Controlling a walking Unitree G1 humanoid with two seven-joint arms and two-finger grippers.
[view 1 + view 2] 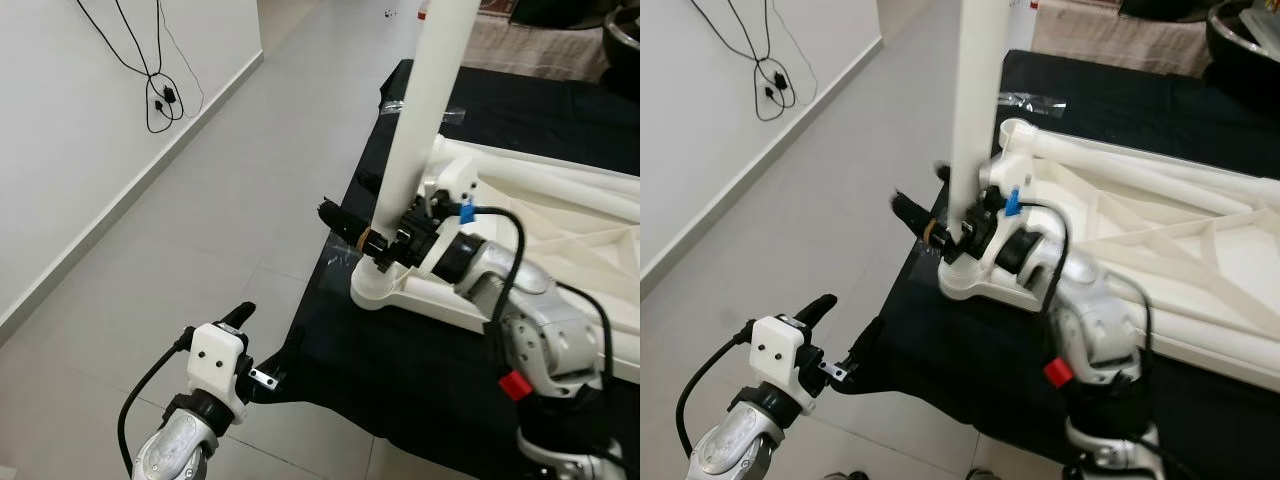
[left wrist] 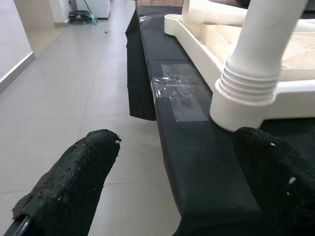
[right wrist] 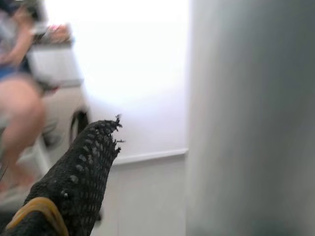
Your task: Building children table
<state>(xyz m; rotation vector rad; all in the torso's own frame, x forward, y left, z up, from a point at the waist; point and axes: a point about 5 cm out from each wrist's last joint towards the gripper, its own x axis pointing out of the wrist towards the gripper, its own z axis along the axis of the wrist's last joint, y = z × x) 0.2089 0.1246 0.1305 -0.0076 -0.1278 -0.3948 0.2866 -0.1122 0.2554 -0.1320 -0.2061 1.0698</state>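
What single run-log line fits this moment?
step: leg fitting | right gripper: around table leg in corner socket | left gripper: open, idle | tabletop: upturned

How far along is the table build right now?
Done: one white leg stands upright in the corner socket of the upturned tabletop. In hand: the right gripper is at that leg's base; whether it's fully screwed in is unclear. Left: other legs; one lies on the frame. The left gripper waits open.
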